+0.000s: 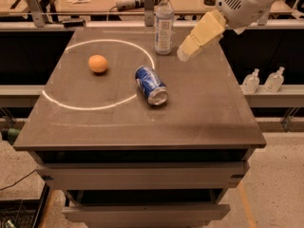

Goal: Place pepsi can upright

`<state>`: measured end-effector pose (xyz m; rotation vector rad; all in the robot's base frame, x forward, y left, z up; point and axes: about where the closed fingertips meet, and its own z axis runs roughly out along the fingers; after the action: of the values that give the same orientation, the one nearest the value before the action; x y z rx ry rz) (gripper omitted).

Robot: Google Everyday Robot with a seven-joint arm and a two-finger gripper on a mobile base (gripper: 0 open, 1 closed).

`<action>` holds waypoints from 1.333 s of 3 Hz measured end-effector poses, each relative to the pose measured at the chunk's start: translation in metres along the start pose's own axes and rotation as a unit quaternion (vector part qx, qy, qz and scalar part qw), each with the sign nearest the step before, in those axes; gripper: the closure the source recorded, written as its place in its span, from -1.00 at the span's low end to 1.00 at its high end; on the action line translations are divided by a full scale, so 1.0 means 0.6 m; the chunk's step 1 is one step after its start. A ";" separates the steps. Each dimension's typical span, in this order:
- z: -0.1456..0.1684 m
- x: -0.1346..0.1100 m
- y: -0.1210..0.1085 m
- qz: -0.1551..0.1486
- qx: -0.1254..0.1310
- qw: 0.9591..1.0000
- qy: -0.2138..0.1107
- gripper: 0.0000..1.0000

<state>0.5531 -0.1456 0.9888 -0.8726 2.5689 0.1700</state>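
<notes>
The small blue aluminium pepsi can (151, 84) lies on its side mid-way across the dark grey table (213, 118), silver end toward five o'clock. I judge it light, thin-walled and apt to roll, so I'd clasp across its body, the beige gripper (185, 52) hovering at its one o'clock, spread or closed I cannot tell.

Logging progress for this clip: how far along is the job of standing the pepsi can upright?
Done: nothing yet; the pepsi can lies on its side on the table. In hand: the end effector hovers over the table's far right part, beside the water bottle, apart from the can. Left: reach the can, grasp it and stand it upright.
</notes>
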 end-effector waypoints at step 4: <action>0.157 -0.161 0.054 0.060 0.052 0.995 0.059 -1.00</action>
<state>0.6352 -0.0432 0.9439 -0.7094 2.7139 0.0195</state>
